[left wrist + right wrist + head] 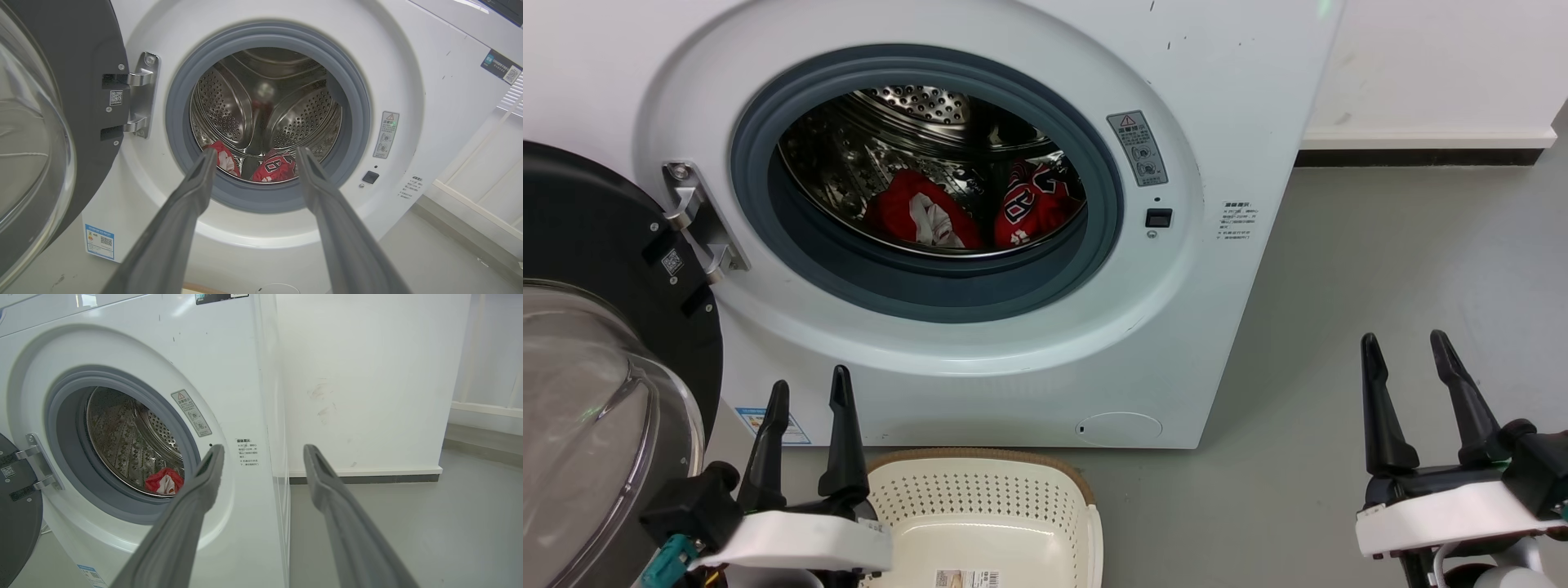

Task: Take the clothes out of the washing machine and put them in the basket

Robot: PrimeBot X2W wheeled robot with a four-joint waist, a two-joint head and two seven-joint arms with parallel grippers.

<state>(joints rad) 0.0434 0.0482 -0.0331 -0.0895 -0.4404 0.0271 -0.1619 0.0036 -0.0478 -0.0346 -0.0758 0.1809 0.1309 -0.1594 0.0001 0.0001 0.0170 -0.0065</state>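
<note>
The left pincer [810,377] is hanging open and empty, its two fingers spread and pointing straight at the porthole of the washing machine [1217,122]. In its wrist view the jersey [1029,208] is sitting between the fingers, low in the drum [915,102], while the red-and-white garment [907,214] is peeking out at the left fingertip. Both are lying side by side on the drum's bottom, crumpled, showing no clear long axis.

The right pincer [1403,336] is also standing open, gripping nothing, but it is aiming past the machine's right corner over the floor [1380,245], well apart from the opening. So the left arm is looking the nearer one, with the jersey dead ahead.

The basket [980,456] is sitting just beside the left pincer, below the porthole, with no garment showing in it.
</note>
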